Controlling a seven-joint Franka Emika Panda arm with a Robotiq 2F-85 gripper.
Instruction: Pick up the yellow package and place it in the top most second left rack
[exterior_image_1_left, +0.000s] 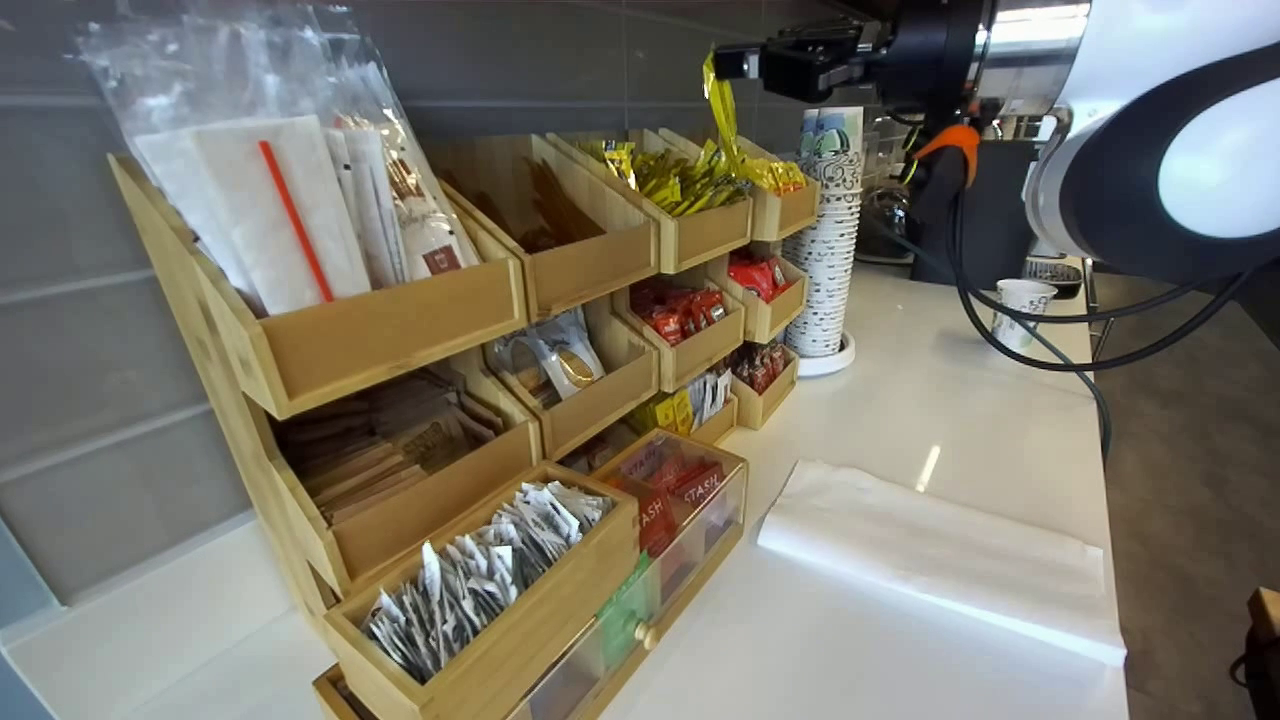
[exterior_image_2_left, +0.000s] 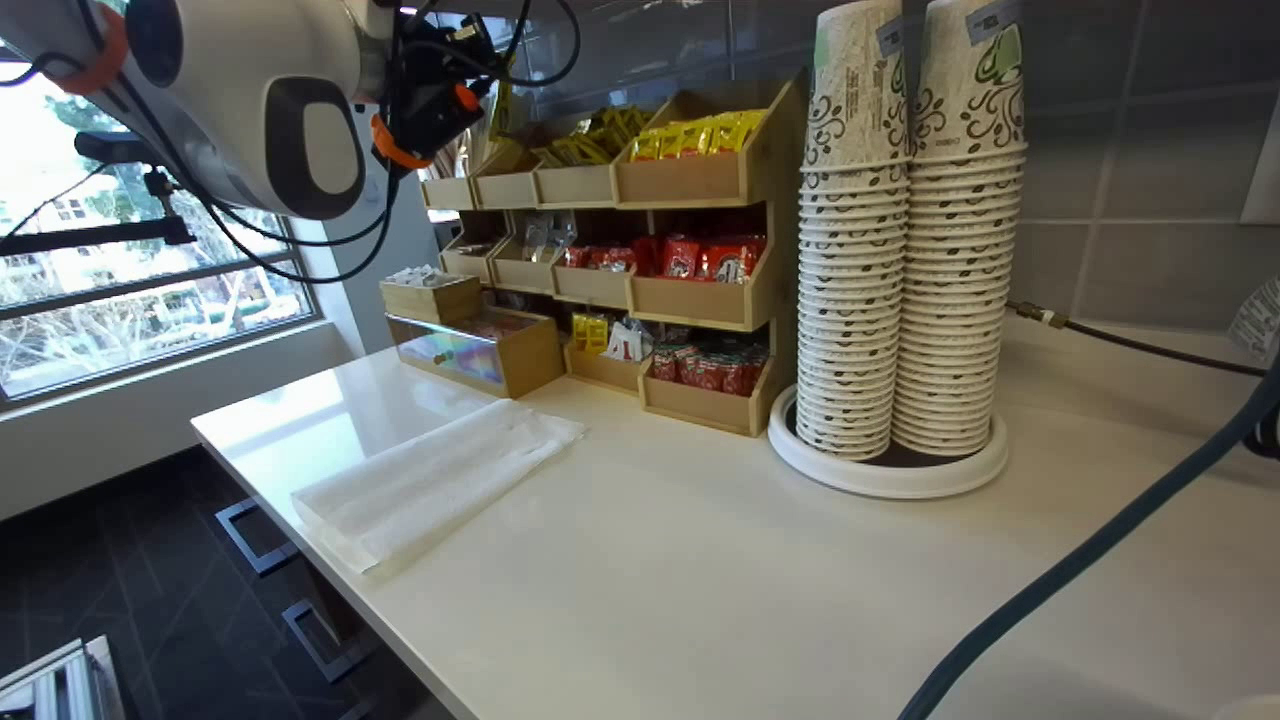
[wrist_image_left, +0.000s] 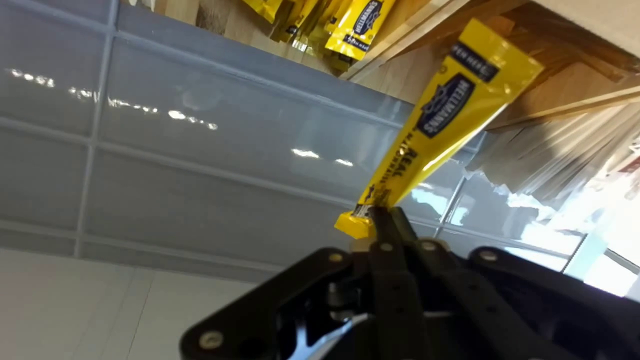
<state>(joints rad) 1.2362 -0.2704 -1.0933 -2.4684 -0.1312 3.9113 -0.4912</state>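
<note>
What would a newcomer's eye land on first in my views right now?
Probably the yellow packet, pinched near one end by the gripper and slanting across the wrist view. Next, likely the tall cup stacks in a white tray on the counter, large in an exterior view. The white sheet lying toward the counter's edge might come third.
</note>
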